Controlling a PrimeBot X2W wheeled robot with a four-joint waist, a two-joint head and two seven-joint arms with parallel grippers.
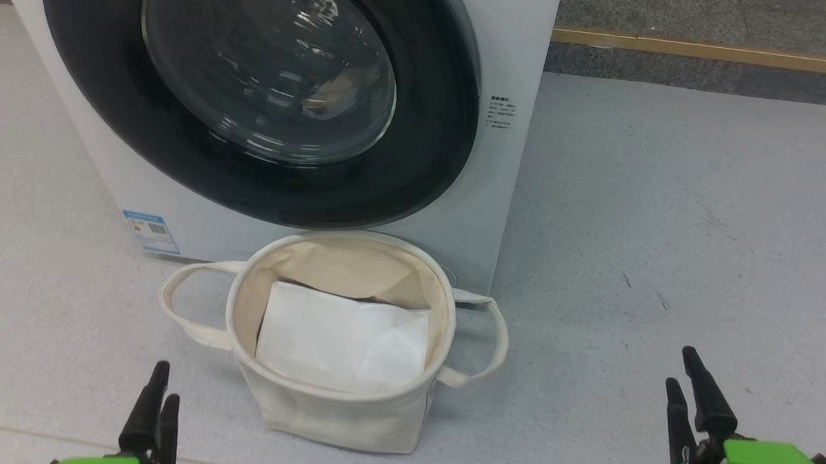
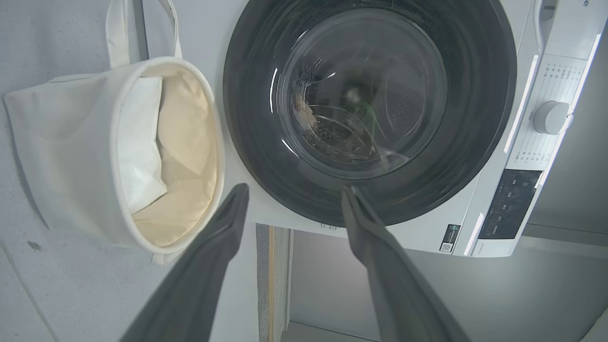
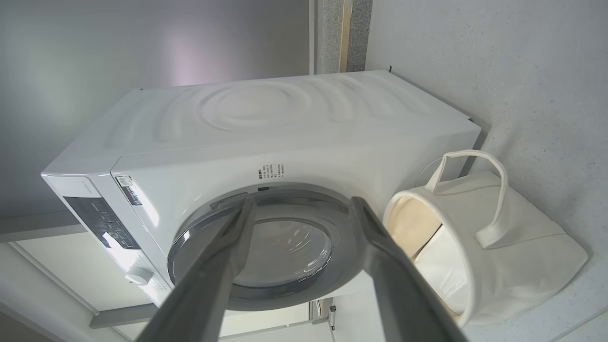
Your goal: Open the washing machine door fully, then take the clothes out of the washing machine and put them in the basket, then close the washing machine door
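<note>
One door (image 1: pixel 98 105), one basket (image 1: pixel 330 417), two pincers (image 1: pixel 166 382) (image 1: pixel 681 367)

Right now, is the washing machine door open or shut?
Shut. The washing machine door sits flat against the washing machine front in all three views, with no gap at its rim.

There is one big white front-loading washing machine (image 1: pixel 507 159) at the far side, with one round black-rimmed glass door (image 1: pixel 265 72), one small blue sticker (image 1: pixel 151 232) and one round pale control knob (image 2: pixel 550 117). Near it stands one cream canvas basket (image 1: pixel 337 417) with two loop handles, holding one flat white sheet (image 1: pixel 342 342). Two grippers count in: the left gripper (image 1: pixel 166 382) and the right gripper (image 1: pixel 681 369), each with two dark fingers.
</note>
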